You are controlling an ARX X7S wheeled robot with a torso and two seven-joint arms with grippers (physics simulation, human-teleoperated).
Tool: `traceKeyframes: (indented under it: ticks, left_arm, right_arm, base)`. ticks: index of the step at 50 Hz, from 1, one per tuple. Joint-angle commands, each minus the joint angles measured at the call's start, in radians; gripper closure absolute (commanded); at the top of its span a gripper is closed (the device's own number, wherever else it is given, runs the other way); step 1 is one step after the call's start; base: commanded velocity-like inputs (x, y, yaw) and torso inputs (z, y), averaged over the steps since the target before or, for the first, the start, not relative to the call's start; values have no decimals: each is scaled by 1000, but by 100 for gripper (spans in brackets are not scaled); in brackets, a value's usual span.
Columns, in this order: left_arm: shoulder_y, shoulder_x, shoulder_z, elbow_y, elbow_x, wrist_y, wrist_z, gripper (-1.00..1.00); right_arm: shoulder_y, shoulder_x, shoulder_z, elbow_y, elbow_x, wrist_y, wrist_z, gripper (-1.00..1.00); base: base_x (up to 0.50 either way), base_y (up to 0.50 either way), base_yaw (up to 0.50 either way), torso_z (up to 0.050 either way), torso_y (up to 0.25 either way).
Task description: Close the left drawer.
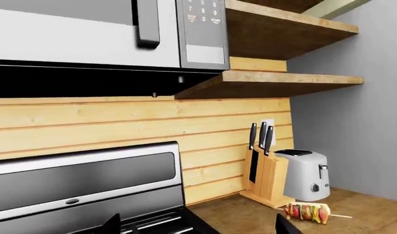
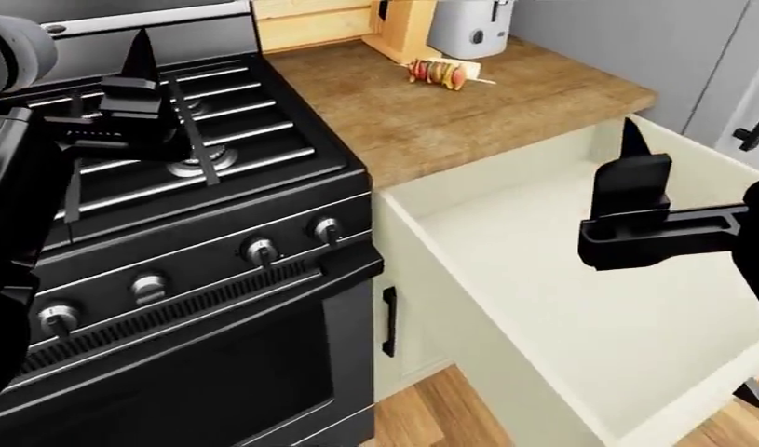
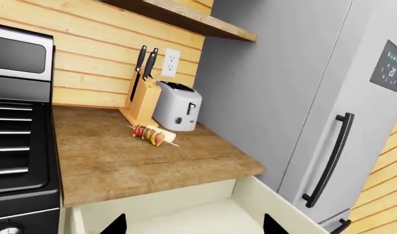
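The left drawer (image 2: 565, 307) is pulled far out from under the wooden counter, a deep cream-white box with nothing inside. Its front panel is partly in view at the head view's lower right edge. My right gripper (image 2: 632, 158) hangs above the drawer's open inside, near its right wall. In the right wrist view this gripper (image 3: 195, 225) is open, its two dark fingertips wide apart over the drawer's back wall (image 3: 153, 202). My left gripper (image 2: 143, 84) hovers over the stove burners, well away from the drawer. It (image 1: 198, 226) is open too and holds nothing.
A black stove (image 2: 230, 242) with knobs stands left of the drawer. The counter (image 2: 479, 112) carries a skewer (image 2: 444, 72), a knife block (image 3: 141, 100) and a toaster (image 3: 177, 113). The grey fridge (image 3: 341, 122) stands right of the drawer. A microwave (image 1: 87, 29) and shelves (image 1: 276, 80) hang above.
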Motion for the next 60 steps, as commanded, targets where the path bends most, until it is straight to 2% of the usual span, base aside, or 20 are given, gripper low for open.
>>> traceKeyframes:
  ticks: [1,18,32,53,59,60]
  left_arm:
    - [1,-3,-2,1,-12,1,-6,-100]
    - [-24,-4,7,-6,-42,-13,-24,-100]
    - [-7,-5,17,-5,-25,-1,-17,-100]
    - [18,-10,27,-1,6,24,0,-100]
    - [20,-12,26,2,3,26,-1,-100]
    - [17,-13,27,2,1,25,-3,-100]
  right_arm:
    - [19,4,-4,-6,11,-4,6,-100]
    - [19,22,-10,-18,4,-19,-6,-100]
    - [7,29,-20,-20,-23,-33,-24,-100]
    - [11,37,-38,-21,-34,-40,-32,-100]
    - [15,42,-58,-12,-19,-34,11,-100]
    - [-8,52,-47,-16,-28,-80,-17,-100]
  base:
    - [-121,65,-500,0,0]
    - [-109,66,-463,0,0]
    - [-63,45,-351,0,0]
    - [-32,28,-497,0,0]
    - [0,0,-89,0,0]
    - [0,0,0,0,0]
